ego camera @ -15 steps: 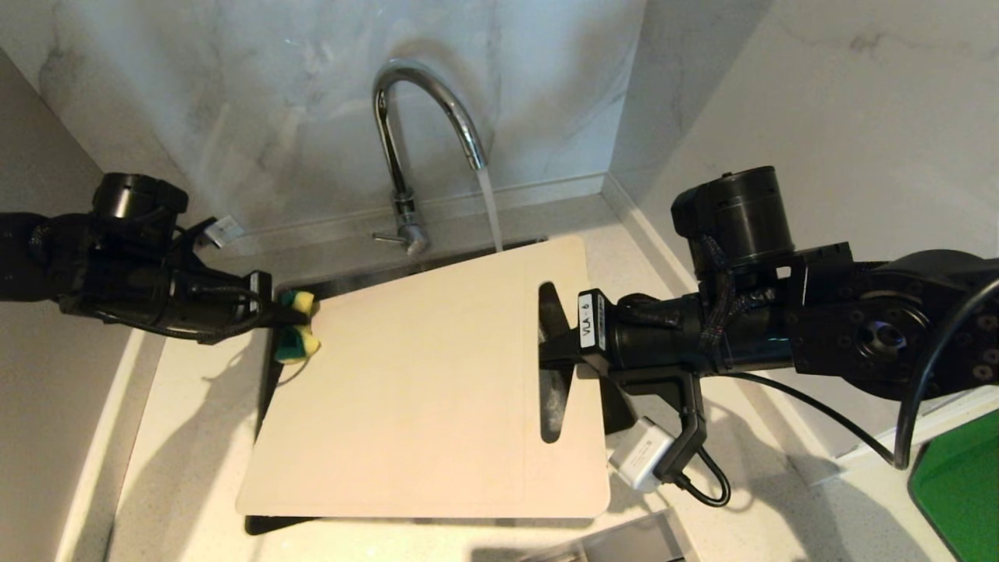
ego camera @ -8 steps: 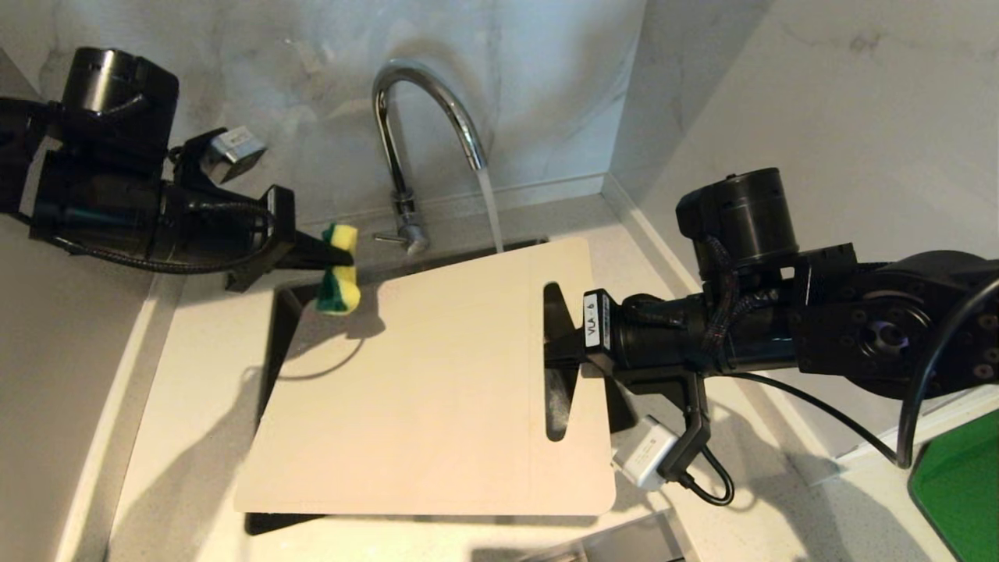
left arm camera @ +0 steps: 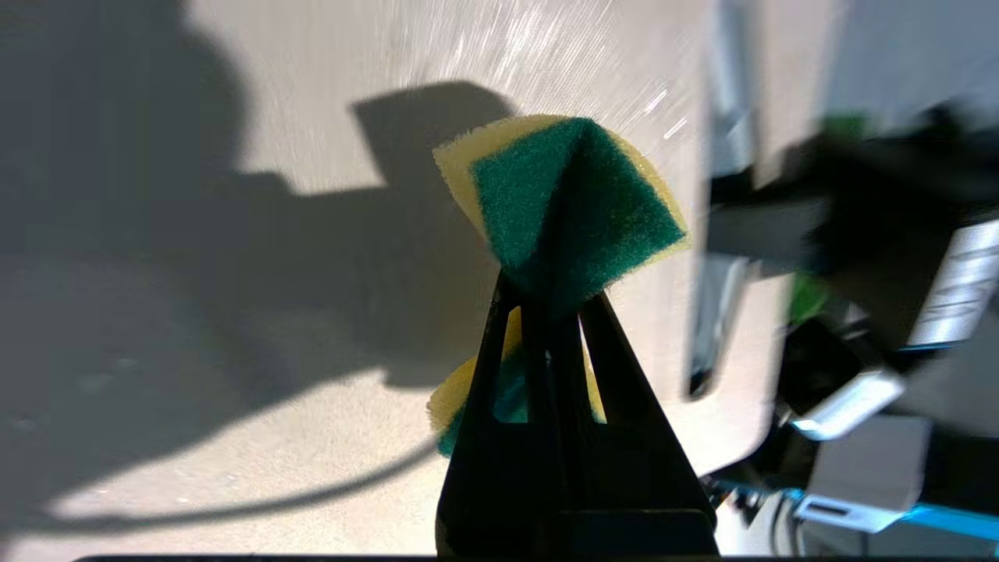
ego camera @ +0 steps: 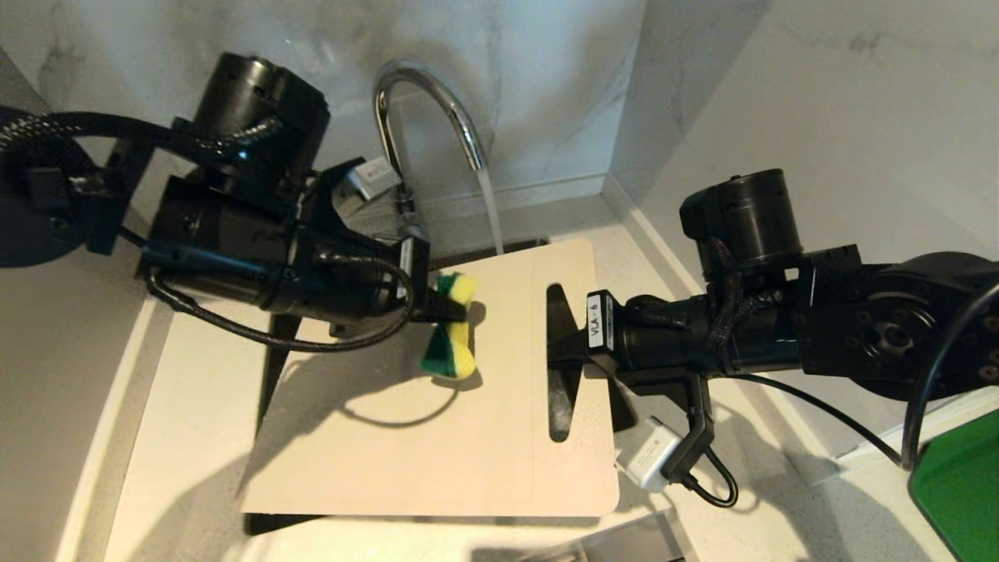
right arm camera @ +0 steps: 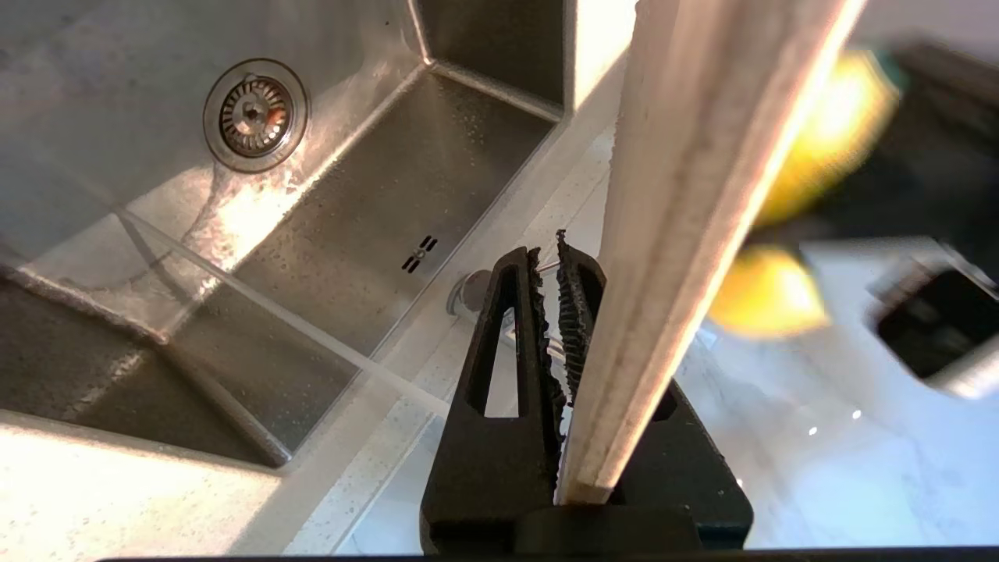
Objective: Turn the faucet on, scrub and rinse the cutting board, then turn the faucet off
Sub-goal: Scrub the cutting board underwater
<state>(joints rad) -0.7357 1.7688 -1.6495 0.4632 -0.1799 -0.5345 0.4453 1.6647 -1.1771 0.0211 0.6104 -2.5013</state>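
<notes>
The cutting board (ego camera: 437,406) lies over the sink (right arm camera: 328,226); the faucet (ego camera: 425,101) stands at its twelve o'clock; the sponge (ego camera: 450,337) sits above the board's middle.

Faucets: one chrome gooseneck faucet (ego camera: 425,117), with one stream of water (ego camera: 490,211) running from its spout.
Cutting boards: one beige cutting board (ego camera: 437,437), with one oblong handle cutout (ego camera: 559,406).
Sponges: one green-and-yellow sponge (ego camera: 451,337).
Sinks: one steel sink (right arm camera: 328,234), with one round drain (right arm camera: 254,114).
Robot hands: two, the left hand (ego camera: 453,312) and the right hand (ego camera: 558,355).
Tables: one pale speckled table (ego camera: 179,390).
Green panels: one green panel (ego camera: 964,484) at the lower right edge.
</notes>
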